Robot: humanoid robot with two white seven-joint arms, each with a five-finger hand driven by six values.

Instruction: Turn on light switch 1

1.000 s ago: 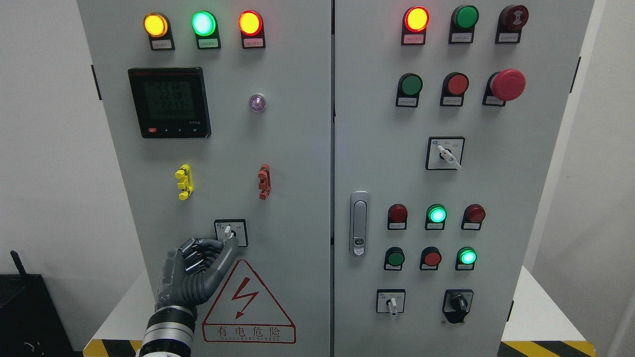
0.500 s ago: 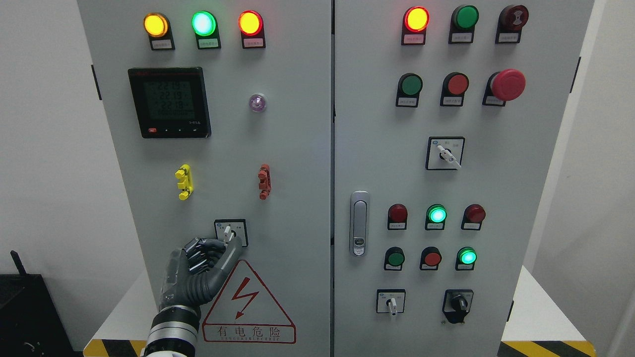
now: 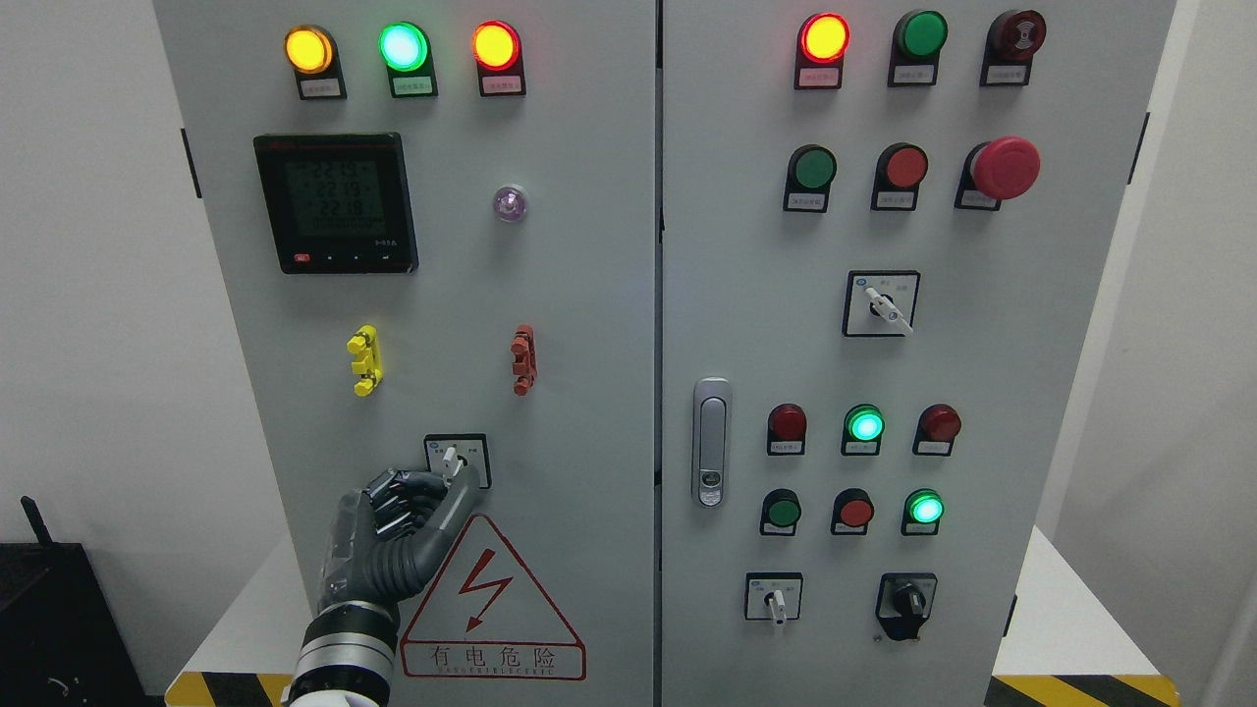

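The task looks to be at the point of contact but not yet carried through: light switch 1 [image 3: 454, 459], a small rotary selector in a square black-framed plate on the left cabinet door [image 3: 570, 324], has its white lever standing close to upright, tipped only slightly toward 11 o'clock, so I judge the turn itself is yet to be made. The switch sits at about 7 o'clock from the red terminal block [image 3: 523, 359] and at 12 o'clock from the warning triangle [image 3: 488, 601]. No lamp can be tied to this switch from what shows, so its lever is the only guide. The left robot hand [image 3: 398, 535] comes up from the bottom edge at 7 o'clock of the switch, wrist low and palm facing the door. Its fingers [image 3: 393, 503] are curled together into a loose fist, while the thumb [image 3: 454, 503] stretches up toward 1 o'clock, its tip at the lower edge of the switch plate, touching or just short of the lever's foot; which of the two I cannot tell, nor whether the hand has hold of the lever. A nudge of the lever seems the remaining work. The right robot hand is out of view.
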